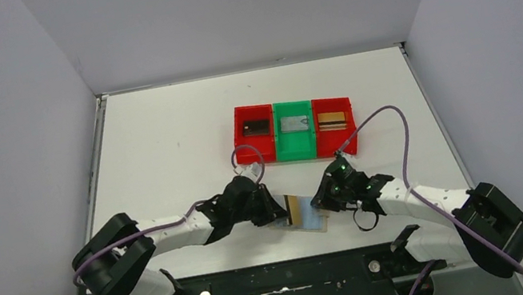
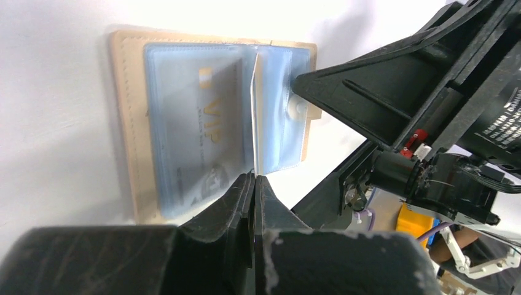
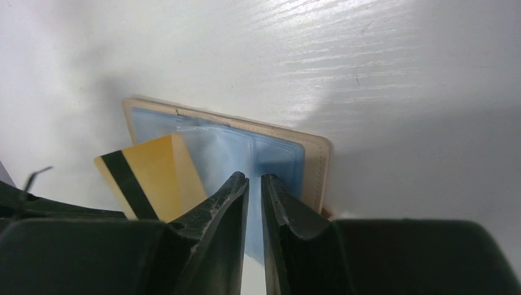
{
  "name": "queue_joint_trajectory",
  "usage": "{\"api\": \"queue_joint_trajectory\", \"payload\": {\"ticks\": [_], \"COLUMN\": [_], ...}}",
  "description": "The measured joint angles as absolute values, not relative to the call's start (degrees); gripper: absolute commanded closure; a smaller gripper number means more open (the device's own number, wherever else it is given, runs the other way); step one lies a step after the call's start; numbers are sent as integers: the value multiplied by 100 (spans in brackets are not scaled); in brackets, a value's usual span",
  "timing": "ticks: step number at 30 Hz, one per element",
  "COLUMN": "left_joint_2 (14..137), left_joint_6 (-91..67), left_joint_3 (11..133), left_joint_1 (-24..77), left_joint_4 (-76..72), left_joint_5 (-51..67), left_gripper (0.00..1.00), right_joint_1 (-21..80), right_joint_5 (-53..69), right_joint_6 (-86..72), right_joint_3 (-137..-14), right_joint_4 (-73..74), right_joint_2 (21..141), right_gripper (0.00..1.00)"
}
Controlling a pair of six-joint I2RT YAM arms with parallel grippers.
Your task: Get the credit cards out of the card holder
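Note:
The tan card holder [image 1: 314, 222] lies open on the table near the front edge, its pale blue panels [image 2: 184, 80] facing up. My left gripper [image 2: 254, 177] is shut on the edge of a gold credit card with a dark stripe [image 3: 153, 175], which stands on edge over the holder's fold [image 1: 295, 208]. A second credit card marked VIP [image 2: 196, 129] sits inside the left blue pocket. My right gripper [image 3: 255, 178] rests its tips on the holder's other blue panel [image 3: 276, 153]. Its jaws stand a narrow gap apart with nothing between them.
Three small trays stand in a row behind the holder: a red tray [image 1: 252, 121], a green tray [image 1: 297, 137] and another red tray [image 1: 346, 137]. Each has a card lying in it. Grey walls close in the table's left, right and far sides.

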State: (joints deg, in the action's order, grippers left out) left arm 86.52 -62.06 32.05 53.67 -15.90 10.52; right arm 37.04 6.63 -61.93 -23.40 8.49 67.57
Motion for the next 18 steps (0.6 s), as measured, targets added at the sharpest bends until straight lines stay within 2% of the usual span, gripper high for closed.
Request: {"api": "queue_joint_trajectory", "payload": {"ticks": [7, 12, 18], "left_joint_2": [7754, 7376, 6960], "left_joint_6": [-6027, -5898, -5784], "left_joint_3": [3039, 3035, 3037], "left_joint_1": [5186, 5103, 5085], "left_joint_4": [-1059, -701, -169], "left_joint_5": [851, 751, 421], "left_gripper": [100, 100, 100], "right_joint_1": [3704, 3677, 3704], "right_joint_5": [556, 534, 832], "right_joint_6": [-6014, -5889, -5848], "right_joint_3": [-2349, -2510, -2550], "right_joint_4": [1173, 1376, 882], "right_joint_2": [6337, 6020, 6020], "right_gripper": [77, 66, 71]}}
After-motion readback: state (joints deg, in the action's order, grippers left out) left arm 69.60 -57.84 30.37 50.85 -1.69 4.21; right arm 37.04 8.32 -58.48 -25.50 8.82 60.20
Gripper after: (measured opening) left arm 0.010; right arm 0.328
